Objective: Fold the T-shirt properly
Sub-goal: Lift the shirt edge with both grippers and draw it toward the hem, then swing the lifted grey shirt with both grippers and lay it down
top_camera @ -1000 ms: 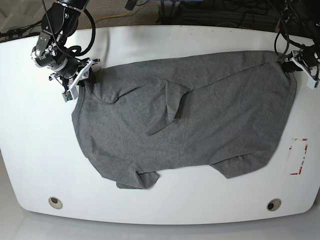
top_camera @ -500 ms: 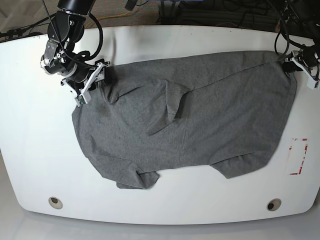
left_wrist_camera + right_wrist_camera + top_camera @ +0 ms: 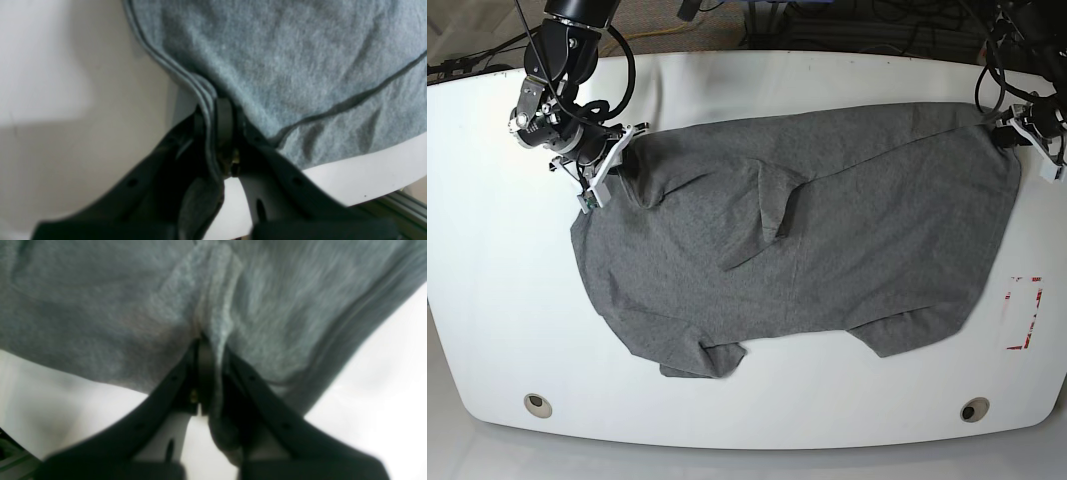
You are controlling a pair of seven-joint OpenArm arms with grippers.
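Cloth has shifted: the right gripper [image 3: 610, 160], clamped on the T-shirt [image 3: 827, 240], has dragged its far-left corner rightward, bunching it. The left gripper [image 3: 1012, 135] stays pinched on the far-right corner. Spreading looks unfinished.

One T-shirt [image 3: 807, 230] on one white table [image 3: 747, 400]. Two grippers: left gripper [image 3: 1027, 130], right gripper [image 3: 607, 165]. Two round holes [image 3: 538, 404] in table. One red-marked rectangle [image 3: 1024, 312].
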